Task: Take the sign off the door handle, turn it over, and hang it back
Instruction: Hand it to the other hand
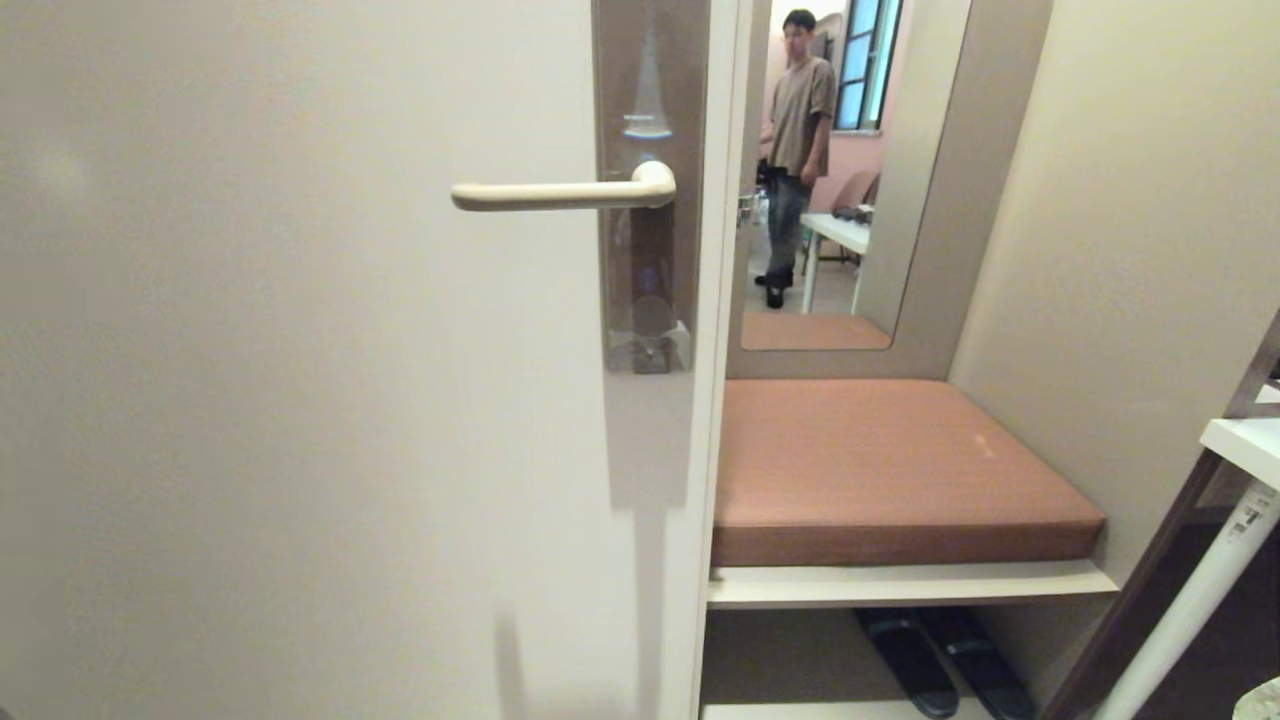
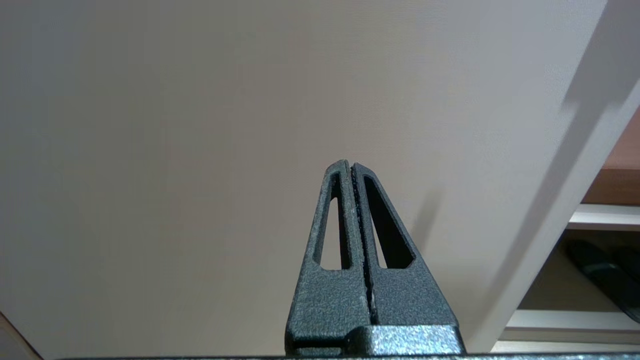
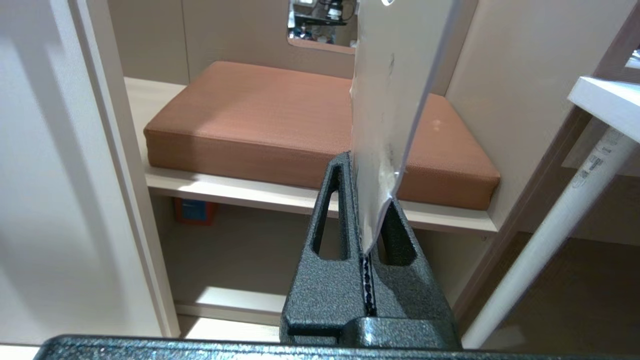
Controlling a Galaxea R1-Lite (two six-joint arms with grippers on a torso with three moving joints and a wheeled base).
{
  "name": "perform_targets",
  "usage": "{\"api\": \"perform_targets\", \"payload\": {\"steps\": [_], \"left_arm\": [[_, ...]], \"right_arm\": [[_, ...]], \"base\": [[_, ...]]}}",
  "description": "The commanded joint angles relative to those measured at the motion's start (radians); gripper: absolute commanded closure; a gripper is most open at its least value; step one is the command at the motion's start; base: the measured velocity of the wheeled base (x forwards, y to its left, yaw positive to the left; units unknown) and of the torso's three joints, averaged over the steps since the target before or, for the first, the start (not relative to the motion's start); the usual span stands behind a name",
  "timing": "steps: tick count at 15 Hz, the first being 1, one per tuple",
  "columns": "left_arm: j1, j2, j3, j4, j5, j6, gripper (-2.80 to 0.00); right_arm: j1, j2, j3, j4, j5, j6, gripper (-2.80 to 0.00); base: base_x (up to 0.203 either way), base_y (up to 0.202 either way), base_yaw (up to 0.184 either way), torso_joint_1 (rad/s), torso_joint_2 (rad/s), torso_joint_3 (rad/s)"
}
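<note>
The jaws of the right gripper [image 3: 361, 200] are pinching the lower edge of the sign [image 3: 395, 85], whose white face is rising edge-on from between the fingers, in front of the brown seat cushion [image 3: 280, 125]. The left gripper [image 2: 351, 167] is pointing at the plain cream door [image 2: 200, 125] with its jaws pressed together and nothing between them. In the head view, where neither arm is showing, the door handle [image 1: 560, 194] is sitting bare and level on its backplate [image 1: 650, 90], and a person [image 1: 797, 130] is standing reflected in the mirror [image 1: 900, 200] beyond.
</note>
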Motion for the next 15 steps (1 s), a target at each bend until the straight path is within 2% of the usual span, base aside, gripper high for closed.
{"api": "perform_targets", "payload": {"steps": [1,3,12,15], "left_arm": [[0.0,0.0,0.0,-0.001,0.0,0.002,0.0],[0.0,0.0,0.0,-0.001,-0.001,0.002,0.0],[0.0,0.0,0.0,-0.001,0.0,0.0,0.0],[0.0,0.0,0.0,-0.003,0.0,-0.003,0.0]], "right_arm": [[0.0,0.0,0.0,-0.001,0.001,-0.001,0.0],[0.0,0.0,0.0,-0.001,0.001,-0.001,0.0],[0.0,0.0,0.0,-0.001,0.001,-0.001,0.0],[0.0,0.0,0.0,-0.001,0.001,-0.001,0.0]], "base": [[0.0,0.0,0.0,0.0,0.0,0.0],[0.0,-0.054,-0.002,-0.001,0.0,0.002],[0.0,-0.188,-0.001,0.002,0.0,0.002],[0.0,-0.055,-0.001,0.004,0.0,-0.001]]}}
